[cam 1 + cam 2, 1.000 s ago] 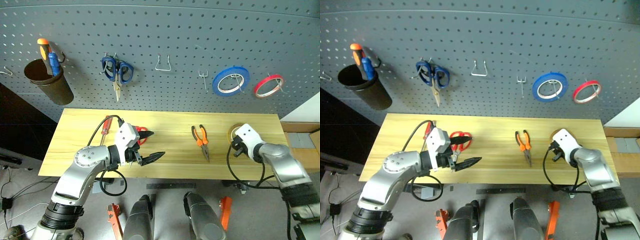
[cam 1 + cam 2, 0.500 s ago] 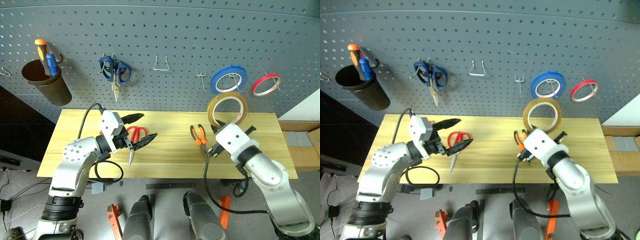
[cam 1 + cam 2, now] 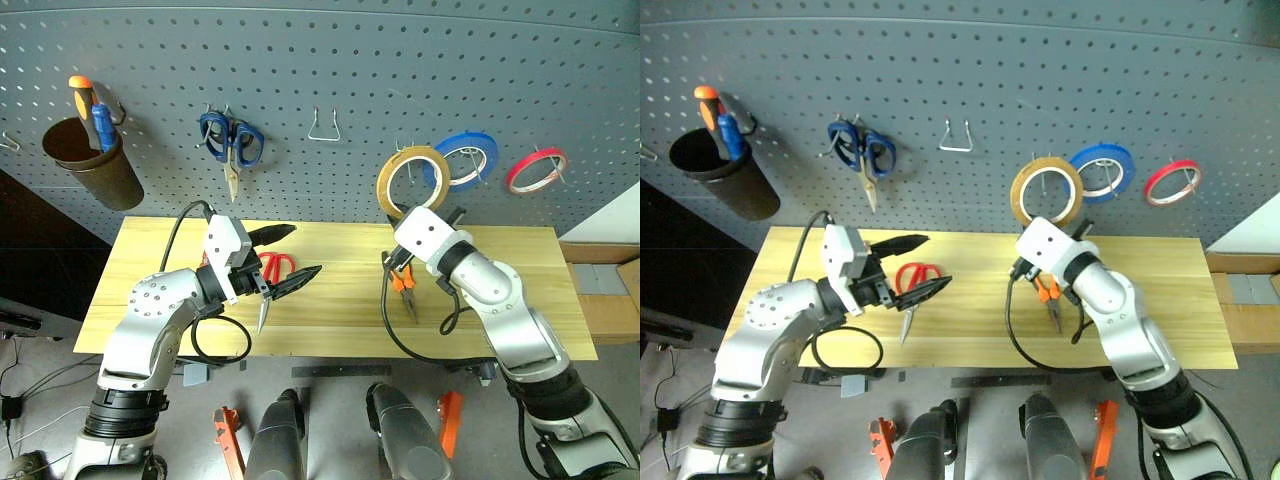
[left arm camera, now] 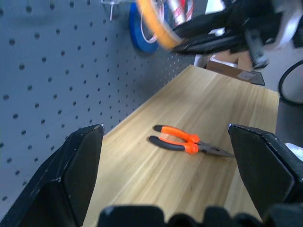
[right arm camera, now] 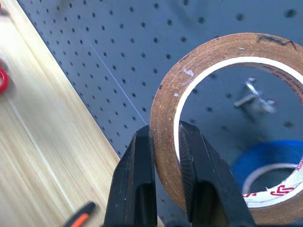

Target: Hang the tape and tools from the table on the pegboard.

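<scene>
My right jaws (image 5: 165,156) pinch the rim of the tape (image 3: 411,180), one finger inside the ring and one outside, holding it upright in front of the pegboard (image 3: 350,70). A double-prong hook (image 5: 255,97) shows through the ring, and the blue roll (image 3: 465,160) hangs just beside it, with the red roll (image 3: 537,170) further along. My left jaws (image 3: 282,258) stand wide and empty above the table (image 3: 330,300), over the red scissors (image 3: 270,275). The pliers (image 4: 187,142) lie flat on the table below the tape. I can barely make out the red screwdriver on the table.
</scene>
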